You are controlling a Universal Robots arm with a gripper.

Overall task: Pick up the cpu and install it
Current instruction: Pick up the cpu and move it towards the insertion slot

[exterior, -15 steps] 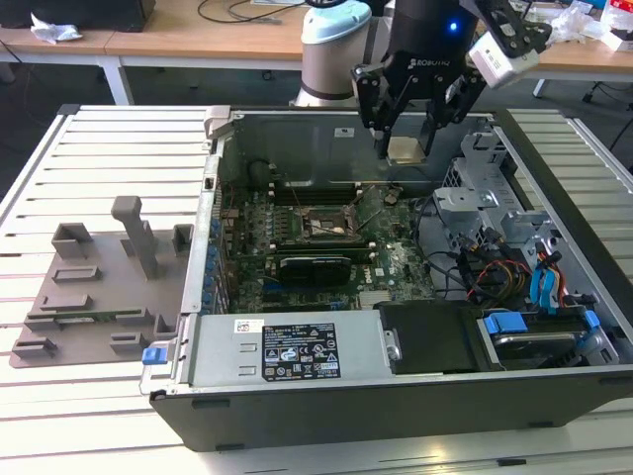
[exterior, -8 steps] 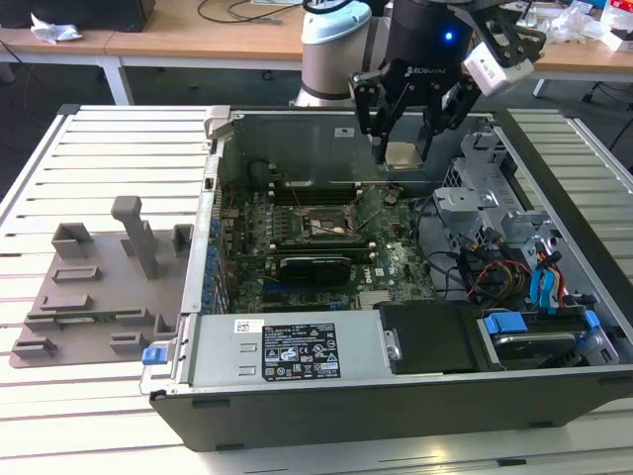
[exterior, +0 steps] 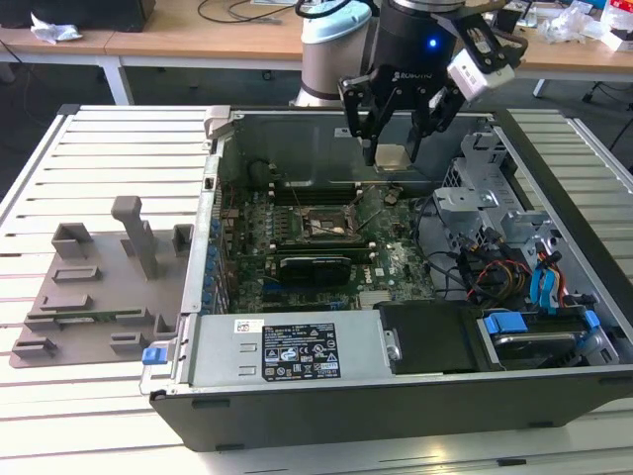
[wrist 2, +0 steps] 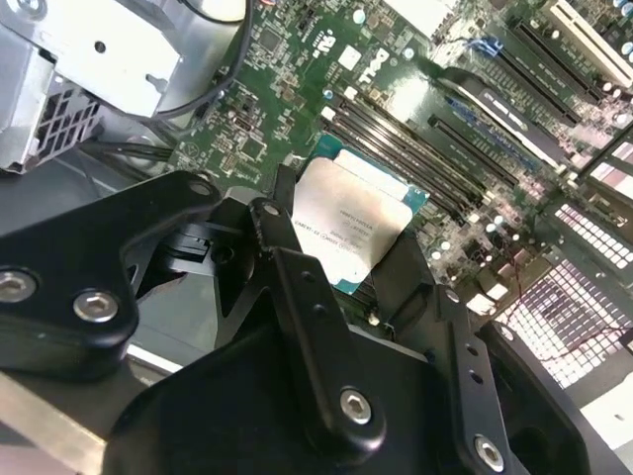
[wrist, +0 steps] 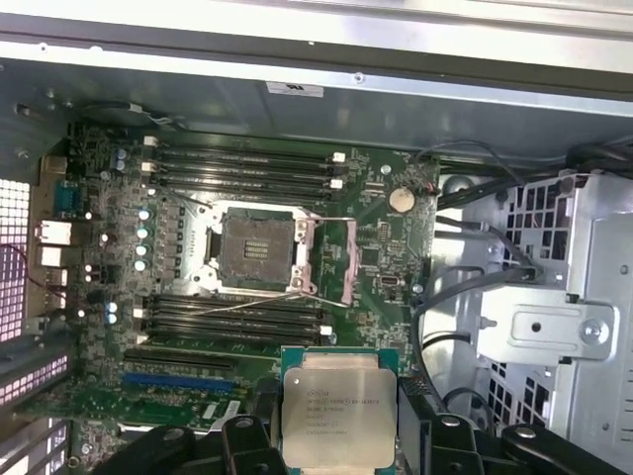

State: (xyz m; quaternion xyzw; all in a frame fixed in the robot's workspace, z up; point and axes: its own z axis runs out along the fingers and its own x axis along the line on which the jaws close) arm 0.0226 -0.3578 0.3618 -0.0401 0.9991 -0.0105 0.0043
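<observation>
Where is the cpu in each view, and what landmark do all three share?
Exterior view: cpu gripped in the tool, above the open case.
First wrist view: cpu between the fingers, short of the empty socket.
Second wrist view: cpu by the memory slots.
Shared landmark: green motherboard.

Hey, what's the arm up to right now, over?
Gripper shut on the cpu, held above the motherboard. Socket empty. Nothing seen blocking it.

You've got open PC case (exterior: 396, 411) on slatted table (exterior: 99, 139); green mobo (exterior: 391, 262) inside, labelled PSU (exterior: 287, 346) at near edge. Grey moulded tray (exterior: 89, 297) sits beside case, at exterior view's left.
</observation>
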